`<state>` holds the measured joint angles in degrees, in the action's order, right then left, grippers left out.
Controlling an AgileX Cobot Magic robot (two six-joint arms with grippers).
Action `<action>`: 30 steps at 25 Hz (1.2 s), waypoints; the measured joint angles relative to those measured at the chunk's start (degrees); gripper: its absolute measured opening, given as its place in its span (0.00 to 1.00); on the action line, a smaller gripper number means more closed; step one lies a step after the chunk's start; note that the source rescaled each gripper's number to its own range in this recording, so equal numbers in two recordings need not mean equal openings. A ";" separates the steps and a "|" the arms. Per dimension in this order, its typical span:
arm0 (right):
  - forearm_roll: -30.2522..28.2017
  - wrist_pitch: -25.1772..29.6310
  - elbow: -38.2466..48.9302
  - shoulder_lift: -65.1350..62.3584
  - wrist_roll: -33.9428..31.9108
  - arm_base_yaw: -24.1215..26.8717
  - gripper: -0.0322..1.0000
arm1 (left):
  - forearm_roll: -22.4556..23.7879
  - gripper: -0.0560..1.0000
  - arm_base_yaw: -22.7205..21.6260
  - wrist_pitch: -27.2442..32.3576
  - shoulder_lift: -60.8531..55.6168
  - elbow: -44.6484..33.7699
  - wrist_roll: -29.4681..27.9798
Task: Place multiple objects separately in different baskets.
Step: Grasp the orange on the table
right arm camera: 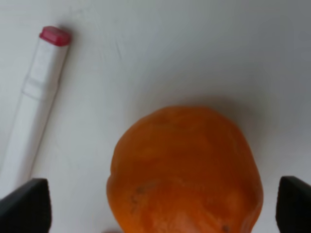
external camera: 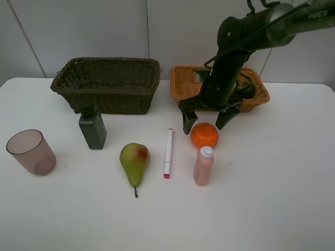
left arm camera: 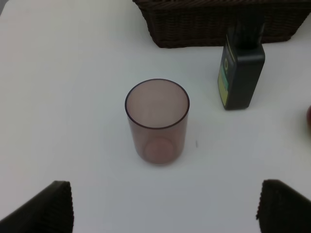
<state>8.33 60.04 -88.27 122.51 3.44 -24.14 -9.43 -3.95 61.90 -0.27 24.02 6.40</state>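
My right gripper [external camera: 204, 124] hangs open just above the orange [external camera: 204, 136], one finger on each side of it and apart from it. The right wrist view has the orange [right arm camera: 184, 170] between the fingertips of the right gripper [right arm camera: 159, 206], with the white-pink marker [right arm camera: 34, 107] beside it. On the table also lie the marker [external camera: 168, 153], a pink bottle [external camera: 203, 166], a pear [external camera: 134, 161], a dark green bottle [external camera: 92, 128] and a mauve cup [external camera: 31, 152]. My left gripper [left arm camera: 165, 208] is open and empty, short of the cup [left arm camera: 157, 121].
A dark olive basket [external camera: 107, 83] stands at the back left, behind the green bottle [left arm camera: 241, 73]. The light orange basket [external camera: 183, 86] sits at the back right; my right arm hides the middle of it, and something dark [external camera: 247, 87] lies inside.
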 joint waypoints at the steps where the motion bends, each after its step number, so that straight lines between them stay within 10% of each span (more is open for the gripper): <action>1: 0.00 0.00 0.00 0.41 0.00 0.00 0.97 | 0.00 1.00 0.00 0.00 0.00 0.00 0.00; 18: -1.40 -0.05 0.00 0.99 0.00 0.00 0.96 | 0.00 1.00 0.00 0.00 0.00 0.00 0.00; 25: -1.65 -0.01 0.00 0.99 0.00 0.00 0.67 | 0.00 1.00 0.00 0.00 0.00 0.00 0.00; 30: -2.64 0.19 0.00 0.99 0.00 0.00 0.66 | 0.00 1.00 0.00 0.00 0.00 0.00 0.00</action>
<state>5.68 60.23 -88.27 123.50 3.44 -24.14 -9.43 -3.95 61.90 -0.27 24.02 6.40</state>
